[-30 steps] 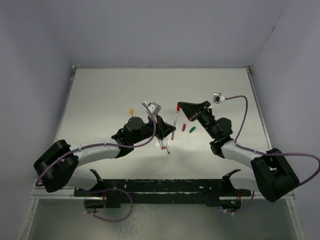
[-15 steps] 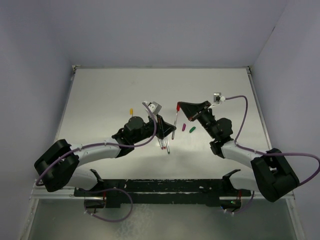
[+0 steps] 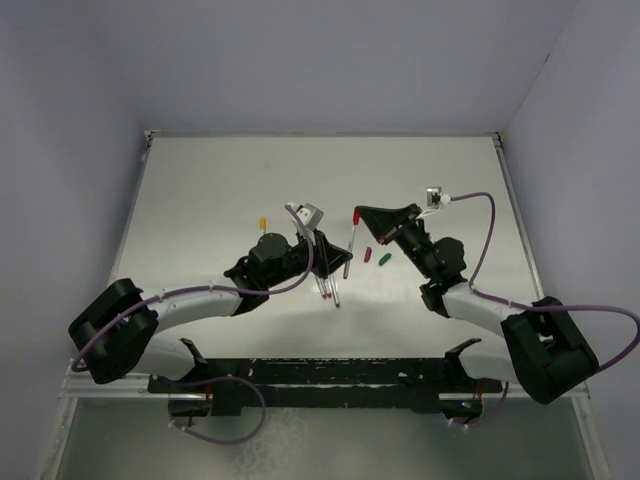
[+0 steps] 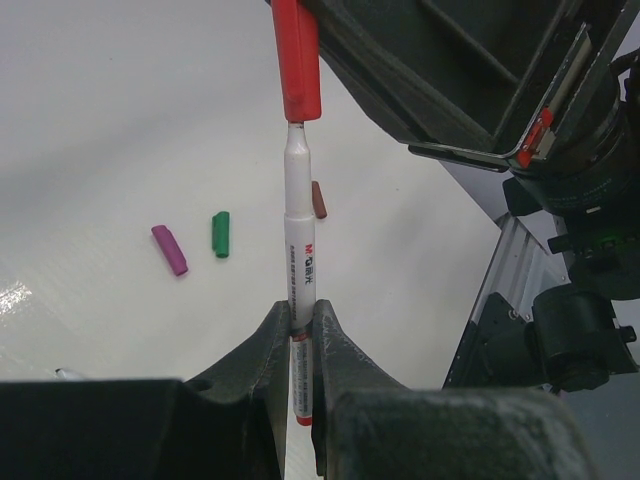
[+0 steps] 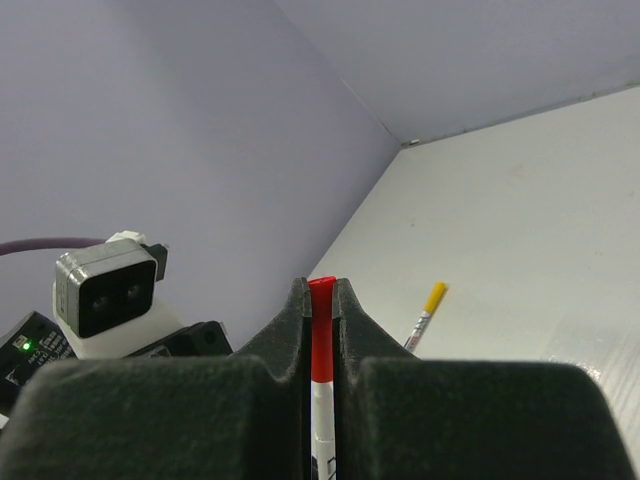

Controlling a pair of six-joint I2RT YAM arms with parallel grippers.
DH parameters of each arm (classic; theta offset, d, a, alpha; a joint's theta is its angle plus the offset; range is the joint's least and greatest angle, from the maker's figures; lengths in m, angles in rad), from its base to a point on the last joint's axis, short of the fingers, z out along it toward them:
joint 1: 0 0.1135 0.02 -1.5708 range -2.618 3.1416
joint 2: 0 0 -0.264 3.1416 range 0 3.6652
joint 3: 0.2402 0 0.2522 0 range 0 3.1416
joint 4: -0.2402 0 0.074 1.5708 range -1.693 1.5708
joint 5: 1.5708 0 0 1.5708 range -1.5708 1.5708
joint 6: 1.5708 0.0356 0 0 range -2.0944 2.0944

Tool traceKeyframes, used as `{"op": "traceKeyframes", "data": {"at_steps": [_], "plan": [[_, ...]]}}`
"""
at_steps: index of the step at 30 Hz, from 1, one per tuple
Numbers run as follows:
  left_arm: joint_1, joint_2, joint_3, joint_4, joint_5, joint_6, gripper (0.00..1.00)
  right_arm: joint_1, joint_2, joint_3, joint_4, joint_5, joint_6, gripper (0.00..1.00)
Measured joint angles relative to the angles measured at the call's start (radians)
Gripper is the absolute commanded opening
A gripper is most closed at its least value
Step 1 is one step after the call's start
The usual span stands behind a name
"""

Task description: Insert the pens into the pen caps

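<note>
1. A yellow-capped pen [image 3: 263, 222] lies alone on the tabletop [image 3: 220, 180], close beside the left arm on the left side.
2. The left hand [image 4: 299, 318] is pinched narrow on the lower barrel of a white pen [image 4: 298, 230], which stands out straight from between its fingers.
3. Just below that hand in the top view, a few loose pens [image 3: 330, 292] lie side by side, their upper ends hidden under the hand.
4. The held pen's slim neck meets the open end of a red cap [image 4: 297, 60], and the two are in line.
5. The right hand [image 5: 320, 300] is closed narrow on this red cap, with the pen's white barrel showing just under its fingers.
6. A dark red cap [image 4: 318, 199] lies on the tabletop just behind the held pen in the left wrist view.
7. A purple cap [image 3: 369, 254] and a green cap [image 3: 384, 258] lie near each other, apart, between the pen and the right arm.
8. A purple cable [image 3: 485, 215] loops from the right wrist back to the arm's base.
9. The tabletop is pale, glossy grey-white; plain lavender walls [image 3: 320, 60] close it in on three sides.
</note>
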Motion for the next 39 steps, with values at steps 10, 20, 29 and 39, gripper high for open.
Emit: {"op": "traceKeyframes", "data": {"at_steps": [10, 20, 29, 39], "plan": [[-0.008, 0.000, 0.000, -0.002, -0.011, 0.000, 0.00, 0.009, 0.001, -0.014, 0.021, -0.001, 0.006, 0.00], [-0.005, 0.024, 0.025, 0.003, -0.012, -0.001, 0.00, 0.040, 0.068, -0.028, 0.057, -0.023, 0.002, 0.00], [-0.005, 0.017, 0.025, -0.023, -0.037, 0.000, 0.00, 0.055, 0.080, -0.024, 0.056, -0.024, -0.036, 0.00], [-0.013, -0.061, 0.025, -0.113, -0.106, 0.045, 0.00, 0.117, 0.026, 0.028, -0.068, -0.005, -0.169, 0.00]]}}
